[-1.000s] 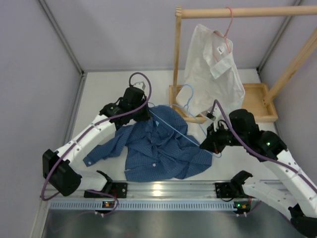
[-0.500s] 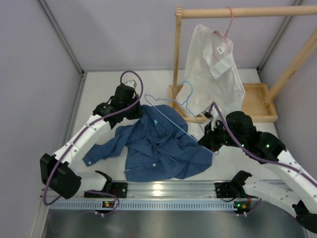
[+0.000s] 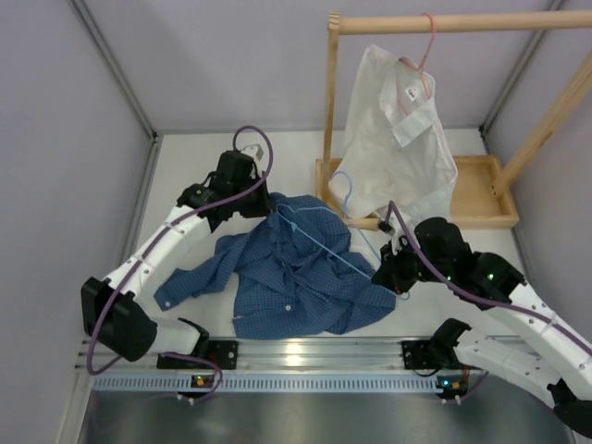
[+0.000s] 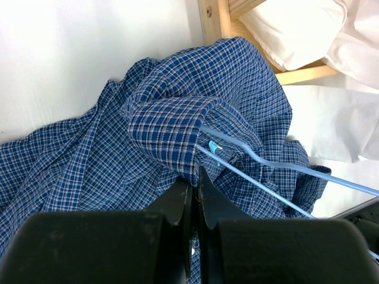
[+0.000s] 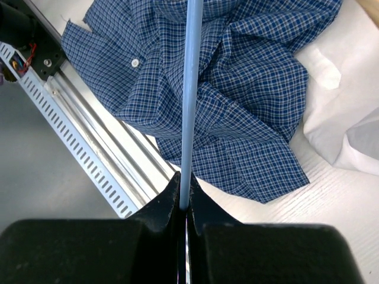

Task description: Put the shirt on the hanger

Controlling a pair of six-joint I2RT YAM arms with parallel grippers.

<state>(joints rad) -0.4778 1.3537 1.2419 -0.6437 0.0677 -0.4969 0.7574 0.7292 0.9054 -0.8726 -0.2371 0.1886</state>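
Tabletop: white (image 3: 296,157), grey walls around it, a wooden rack (image 3: 435,23) at the far right.
Shirt: blue checked (image 3: 296,277), crumpled on the tabletop between the two arms, one sleeve trailing left.
Hanger: light blue wire (image 4: 284,167), slanting over the shirt; its far end runs under a raised fold of cloth.
Left fingers (image 4: 177,198): pinched shut on that fold.
Right fingers (image 5: 166,204): clamped on the hanger's wire, above the shirt's right edge.
Rack: white shirt (image 3: 393,148) on a pink hanger (image 3: 424,55), hung from the bar.
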